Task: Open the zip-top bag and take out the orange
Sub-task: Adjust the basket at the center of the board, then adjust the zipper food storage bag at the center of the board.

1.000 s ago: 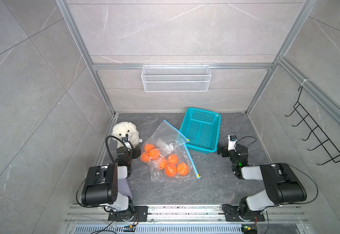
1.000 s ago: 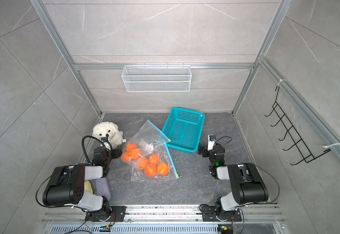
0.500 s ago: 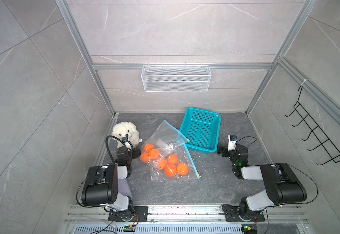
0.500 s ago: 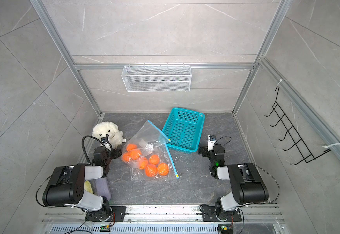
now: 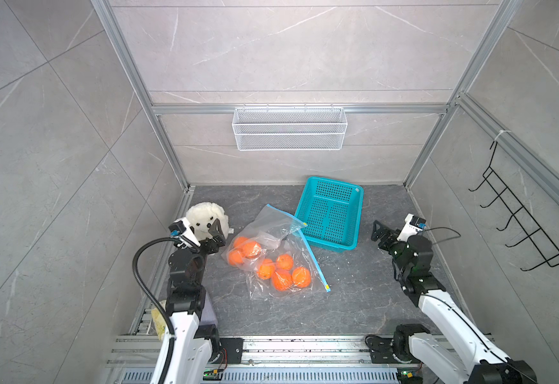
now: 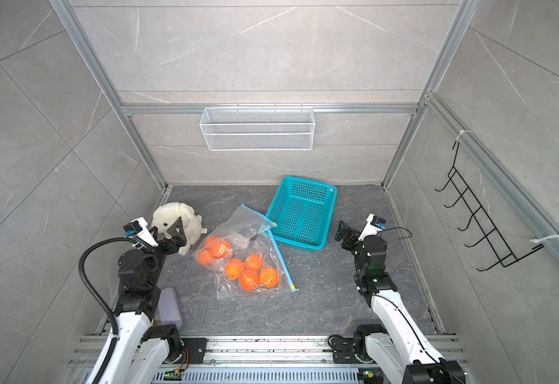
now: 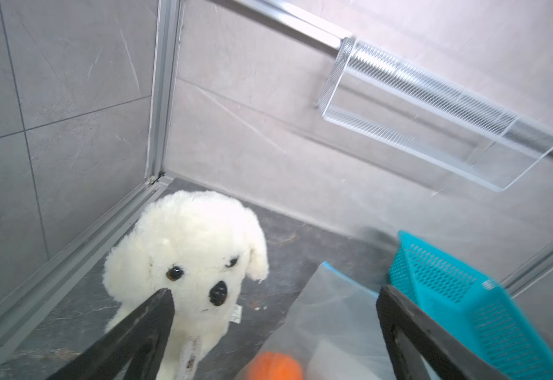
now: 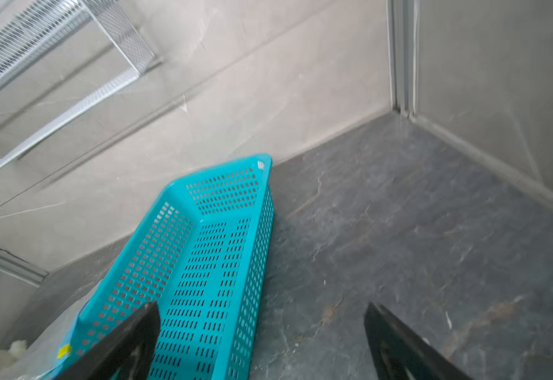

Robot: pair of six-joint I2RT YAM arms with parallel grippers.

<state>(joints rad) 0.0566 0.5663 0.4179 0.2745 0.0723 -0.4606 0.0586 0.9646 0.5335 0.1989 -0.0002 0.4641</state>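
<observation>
A clear zip-top bag (image 5: 273,232) with a blue zip strip lies in the middle of the dark floor, seen in both top views, and it holds several oranges (image 5: 282,278). The zip strip (image 6: 279,259) runs along the bag's right edge. My left gripper (image 5: 205,230) hovers open at the bag's left corner, in front of a plush toy. In the left wrist view its open fingers (image 7: 156,309) frame the bag (image 7: 334,316) and one orange (image 7: 275,367). My right gripper (image 5: 383,231) is open and holds nothing, to the right of the teal basket, apart from the bag.
A white plush dog (image 5: 205,217) sits at the left wall. A teal perforated basket (image 5: 329,212) stands behind the bag's right side. A wire shelf (image 5: 289,133) hangs on the back wall and a black hook rack (image 5: 517,219) on the right wall. A purple block (image 6: 169,311) lies by the left arm's base.
</observation>
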